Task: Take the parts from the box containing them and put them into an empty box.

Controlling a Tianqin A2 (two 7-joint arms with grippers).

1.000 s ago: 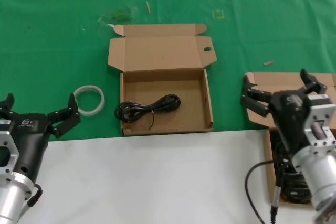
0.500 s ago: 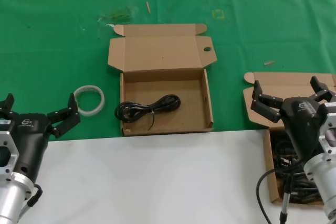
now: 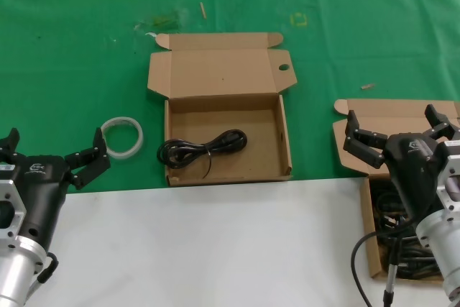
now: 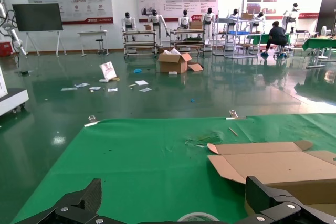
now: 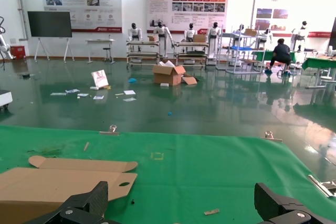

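One black cable already lies in the round-holed box mid-desk; more cables sit tangled in the plain-lid box at the desk's right edge. Right tool hovers over that box, fingers spread, holding nothing — it's keeping still, no pick under way. Left tool idle by the tape ring, spread too.

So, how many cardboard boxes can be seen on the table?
2. One open box sits mid-table on the green cloth, one black cable inside. The other is at the right edge, partly hidden behind the right gripper.
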